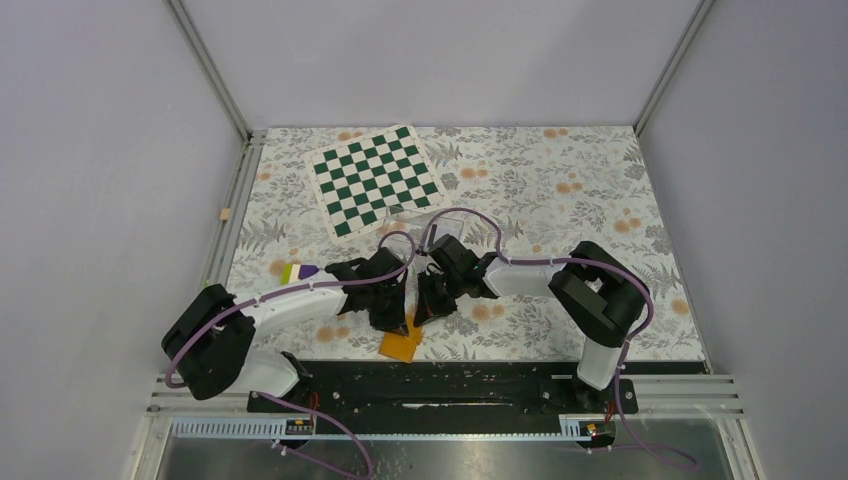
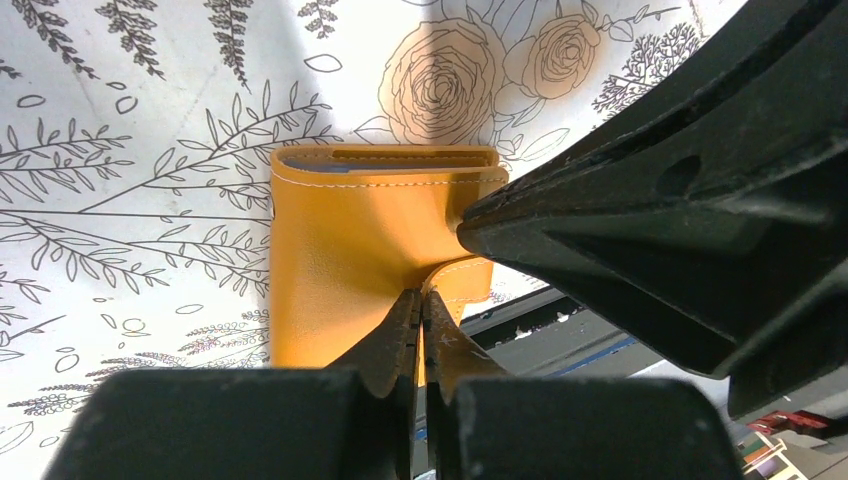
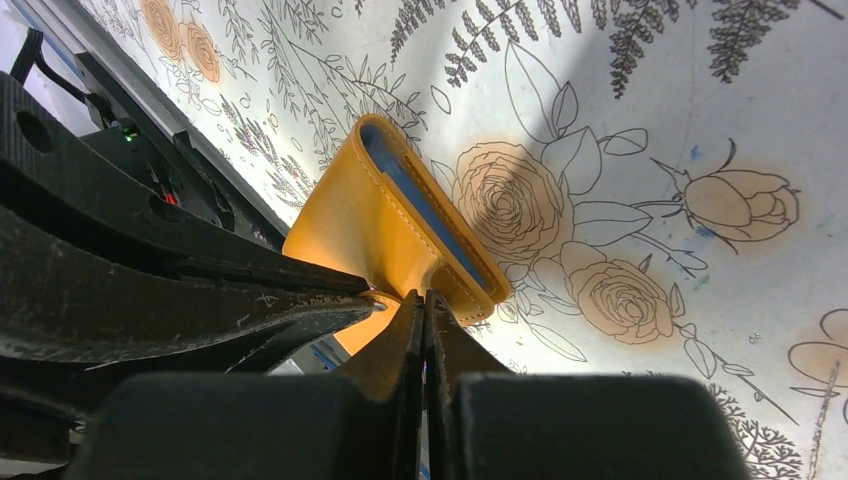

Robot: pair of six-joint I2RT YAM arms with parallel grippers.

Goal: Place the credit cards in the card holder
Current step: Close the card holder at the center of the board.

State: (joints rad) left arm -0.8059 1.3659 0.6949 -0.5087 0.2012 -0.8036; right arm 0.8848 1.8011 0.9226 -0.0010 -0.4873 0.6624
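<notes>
The orange card holder (image 1: 402,346) is held just above the table near its front edge, between both grippers. In the left wrist view the card holder (image 2: 340,240) is folded, with a blue lining showing along its top slot. My left gripper (image 2: 422,305) is shut on one orange flap. My right gripper (image 3: 424,300) is shut on the other flap of the card holder (image 3: 370,215), whose light blue inside shows. In the top view the left gripper (image 1: 393,318) and the right gripper (image 1: 430,308) almost touch. Small yellow, white and purple cards (image 1: 298,272) lie to the left.
A green and white chessboard (image 1: 375,180) lies at the back left of the floral tablecloth. A clear plastic box (image 1: 415,222) stands just behind the grippers. A black rail (image 1: 450,385) runs along the table's front edge close below the holder.
</notes>
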